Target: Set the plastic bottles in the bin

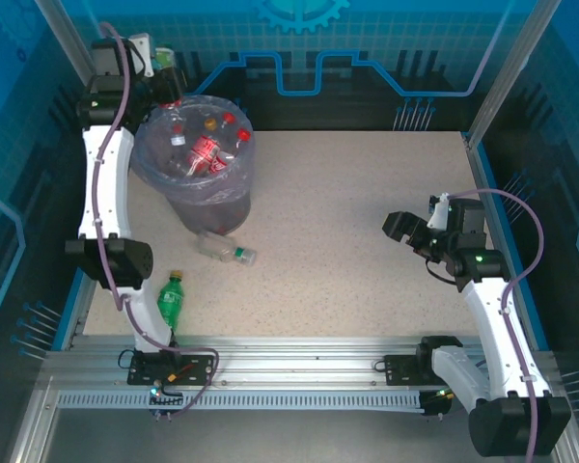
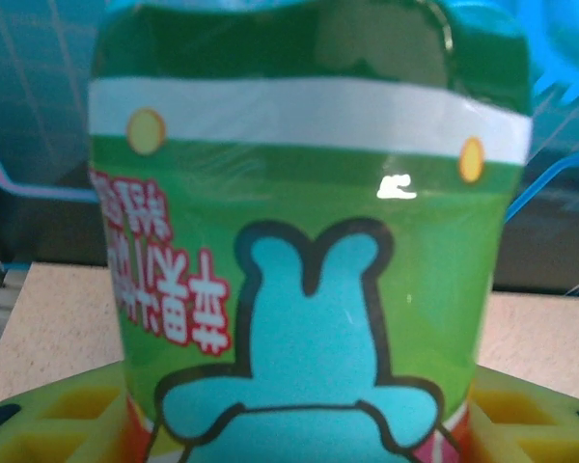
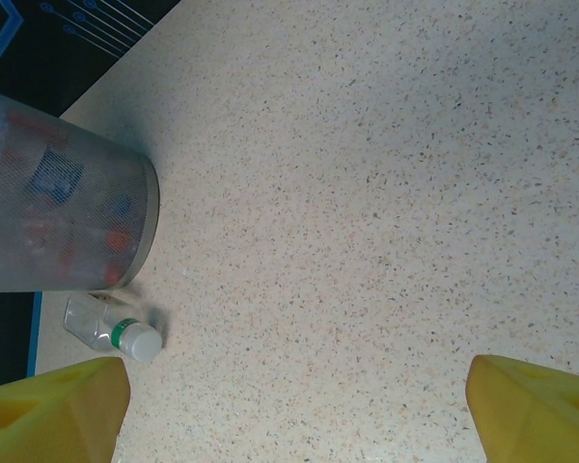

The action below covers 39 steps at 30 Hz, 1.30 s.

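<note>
Plastic bottles (image 1: 205, 152): several red-capped, inside bin (image 1: 215, 204) | clear bottle (image 1: 227, 253) lying on table (image 1: 367, 193), just beside bin's base | green bottle (image 1: 172, 301) lying near left arm (image 1: 106, 183) | left gripper (image 1: 161, 68) clamped on green-labelled bottle (image 2: 309, 241) by bin's far rim | right gripper (image 1: 405, 231) spread wide, empty, above table

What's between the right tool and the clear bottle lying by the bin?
Nothing: bare speckled tabletop runs from the right tool to the clear bottle beside the bin, plain in both the top and right wrist views.
</note>
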Each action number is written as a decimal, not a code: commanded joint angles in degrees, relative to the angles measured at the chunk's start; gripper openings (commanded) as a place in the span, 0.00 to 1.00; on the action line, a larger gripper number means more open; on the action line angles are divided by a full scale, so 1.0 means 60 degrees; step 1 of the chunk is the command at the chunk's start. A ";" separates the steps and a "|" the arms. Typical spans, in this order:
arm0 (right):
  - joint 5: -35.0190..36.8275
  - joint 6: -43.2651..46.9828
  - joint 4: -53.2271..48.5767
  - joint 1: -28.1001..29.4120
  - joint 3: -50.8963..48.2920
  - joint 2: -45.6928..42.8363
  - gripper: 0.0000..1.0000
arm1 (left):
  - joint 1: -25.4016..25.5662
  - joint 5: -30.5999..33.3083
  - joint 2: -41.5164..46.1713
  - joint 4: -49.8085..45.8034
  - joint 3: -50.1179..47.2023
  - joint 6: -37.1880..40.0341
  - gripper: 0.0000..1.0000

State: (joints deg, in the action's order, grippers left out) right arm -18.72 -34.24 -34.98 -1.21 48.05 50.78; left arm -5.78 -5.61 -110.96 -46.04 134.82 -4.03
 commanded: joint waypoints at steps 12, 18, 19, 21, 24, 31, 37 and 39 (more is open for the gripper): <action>-0.0260 0.0127 0.0255 -0.0193 -0.0222 0.0031 0.91 | 0.0494 0.0632 0.0431 -0.0416 -0.3020 0.2262 0.56; -0.0308 0.0169 0.0264 -0.0192 -0.0216 0.0076 0.91 | 0.0606 0.0009 0.0432 0.0007 -0.4026 0.1809 0.56; -0.0318 0.0156 0.0264 -0.0193 -0.0203 0.0063 0.91 | 0.0673 0.0026 0.0406 0.0083 -0.4145 0.1733 0.56; -0.0309 0.0141 0.0289 -0.0193 -0.0201 0.0047 0.91 | 0.0820 -0.0136 0.0369 0.0247 -0.4373 0.1561 0.57; -0.0356 0.0125 0.0335 -0.0187 -0.0208 0.0073 0.91 | 0.1014 -0.0245 0.0400 0.0686 -0.4718 0.1255 0.58; -0.0498 0.0054 0.0482 -0.0186 -0.0143 0.0167 0.91 | 0.1644 -0.0616 0.0094 0.1483 -0.4800 0.0510 0.58; -0.0618 -0.0036 0.0571 -0.0175 -0.0122 0.0178 0.91 | 0.2673 -0.0994 -0.0502 0.1668 -0.4317 0.0215 0.60; -0.0672 -0.0055 0.0572 -0.0178 -0.0085 0.0180 0.91 | 0.2903 -0.1015 -0.0711 0.1489 -0.3916 0.0247 0.65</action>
State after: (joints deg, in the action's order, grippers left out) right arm -21.30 -34.28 -32.21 -1.32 47.55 51.77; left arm 7.31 -5.74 -110.80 -31.75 110.41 -0.21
